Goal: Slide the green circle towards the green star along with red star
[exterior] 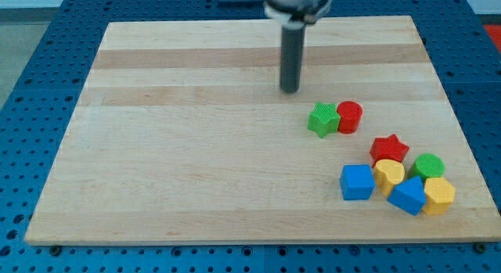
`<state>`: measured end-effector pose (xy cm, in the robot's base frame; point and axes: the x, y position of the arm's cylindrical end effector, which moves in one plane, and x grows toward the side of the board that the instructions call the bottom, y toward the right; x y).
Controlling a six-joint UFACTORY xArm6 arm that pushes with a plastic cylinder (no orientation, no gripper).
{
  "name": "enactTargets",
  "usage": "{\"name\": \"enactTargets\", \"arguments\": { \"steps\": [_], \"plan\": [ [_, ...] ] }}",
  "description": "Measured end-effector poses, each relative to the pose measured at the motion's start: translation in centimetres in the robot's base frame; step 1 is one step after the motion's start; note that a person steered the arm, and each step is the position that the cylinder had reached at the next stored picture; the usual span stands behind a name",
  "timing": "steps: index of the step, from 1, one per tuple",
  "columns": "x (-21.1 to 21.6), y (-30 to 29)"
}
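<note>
Camera view: no jaws, just rod; my tip (pixel 290 90) on counter (pixel 188 148), just beyond and slightly left of green star (pixel 322 120). Green circle (pixel 429 165) w/ red star (pixel 389 149) in near-right cluster, well apart from green star

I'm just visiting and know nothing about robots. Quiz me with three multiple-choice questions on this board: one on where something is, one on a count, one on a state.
1. Where is my tip relative to the green star?
A. toward the view's top and left of it
B. below it
C. resting on it

2. How many blue blocks are there?
A. one
B. two
C. four

3. The green star and the red cylinder are:
A. stacked
B. far apart
C. side by side, touching

Answers: 1 A, the rod ends above-left of the star. 2 B, a blue cube and another blue block. 3 C, no gap shows.
</note>
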<state>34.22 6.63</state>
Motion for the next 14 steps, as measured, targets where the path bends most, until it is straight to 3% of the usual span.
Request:
{"name": "enactTargets", "arguments": {
  "steps": [1,2,3,7,13,14],
  "plan": [
    [-3.7,8.4],
    [0.1,17.4],
    [8.1,20.5],
    [20.6,20.4],
    [21.4,16.6],
    [18.9,15.6]
  ]
}}
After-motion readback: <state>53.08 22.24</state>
